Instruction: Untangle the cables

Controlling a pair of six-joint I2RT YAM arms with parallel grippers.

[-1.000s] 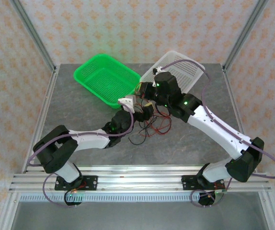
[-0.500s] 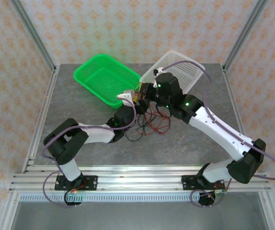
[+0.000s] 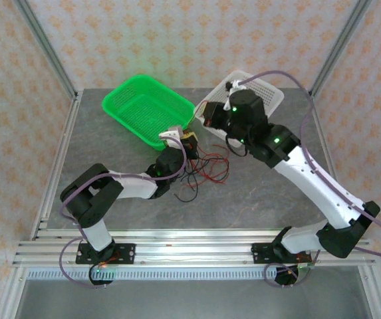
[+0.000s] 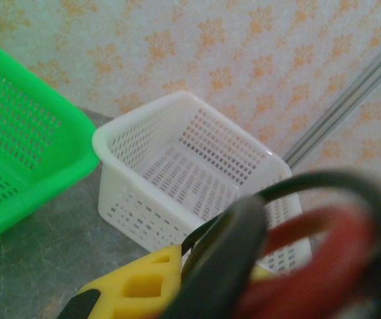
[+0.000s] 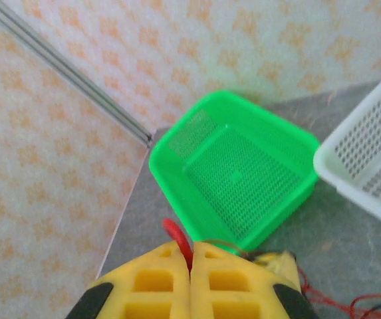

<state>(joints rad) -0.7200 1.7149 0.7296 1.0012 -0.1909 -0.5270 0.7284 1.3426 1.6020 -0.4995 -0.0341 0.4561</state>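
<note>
The step in hand is judged to be the pulling apart of the knot: the thin red and black cables (image 3: pixel 205 169) are gripped at two places and are to be drawn away from each other. This is best done slowly, with the two grips moved apart along one line, so that loops are slid out rather than tightened. If the bundle on the grey stone-patterned table (image 3: pixel 110 159) is seen to lift as a single lump, the pull should be eased and a fresh hold taken nearer the crossing. Wires this thin can be snapped or lost by a hard tug, so tension is best built gradually.

The left gripper (image 3: pixel 189 139) is clenched and held above the table, just beside the near corner of the green plastic mesh basket (image 3: pixel 147 106). In its wrist view a red and a black strand are seen looped, blurred, right across its yellow fingers (image 4: pixel 137 287), and it is taken to be clamped on them. The right gripper (image 5: pixel 191 256) is closed tight, its yellow pads pressed together with a red cable (image 5: pixel 175 234) pinched between them, near the white perforated plastic basket (image 3: pixel 270 96). The rest of the cables lie slack on the table between the two arms.
</note>
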